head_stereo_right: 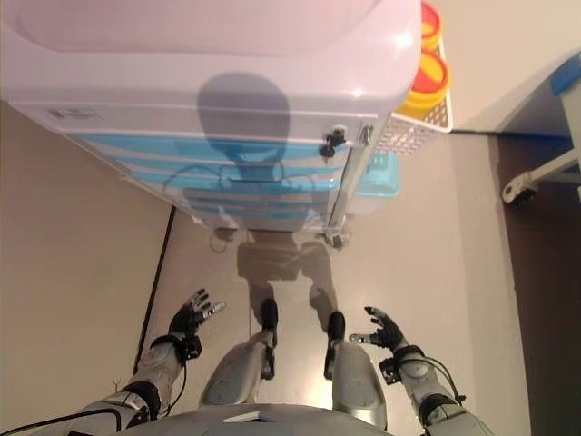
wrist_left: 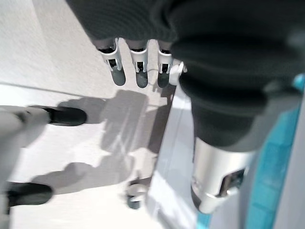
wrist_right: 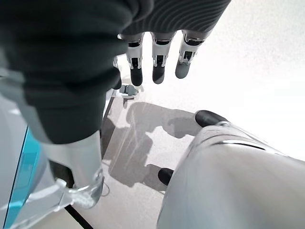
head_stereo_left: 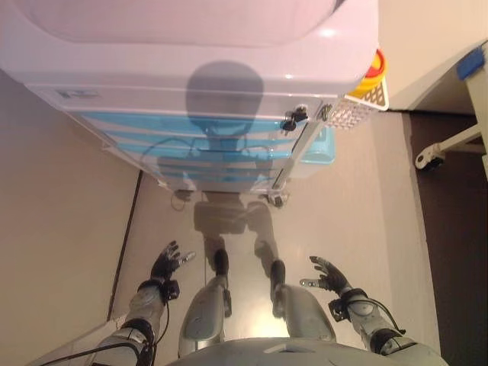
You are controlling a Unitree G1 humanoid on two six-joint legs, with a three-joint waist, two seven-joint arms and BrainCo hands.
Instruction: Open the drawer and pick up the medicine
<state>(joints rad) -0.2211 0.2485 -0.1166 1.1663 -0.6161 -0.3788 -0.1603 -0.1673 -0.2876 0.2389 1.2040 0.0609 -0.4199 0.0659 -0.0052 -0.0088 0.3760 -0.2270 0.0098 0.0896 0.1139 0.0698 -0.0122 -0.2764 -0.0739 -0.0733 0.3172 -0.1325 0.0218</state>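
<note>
A white medical cart (head_stereo_left: 191,61) with several blue drawers (head_stereo_left: 191,126) stands in front of me. All the drawers look closed. No medicine shows in any view. My left hand (head_stereo_left: 166,263) hangs low at the left, fingers straight and empty, well short of the cart. My right hand (head_stereo_left: 329,276) hangs low at the right, fingers relaxed and empty. In the left wrist view the fingers (wrist_left: 138,64) are straight above the floor, with the cart's blue drawer fronts (wrist_left: 271,181) beside them. In the right wrist view the fingers (wrist_right: 157,62) are straight too.
A white mesh basket (head_stereo_left: 358,107) with a yellow and red container (head_stereo_left: 371,72) hangs on the cart's right side. A light blue bin (head_stereo_left: 320,149) sits below it. A caster of a bed or trolley (head_stereo_left: 428,158) stands at the far right. A dark seam (head_stereo_left: 126,236) runs along the floor at the left.
</note>
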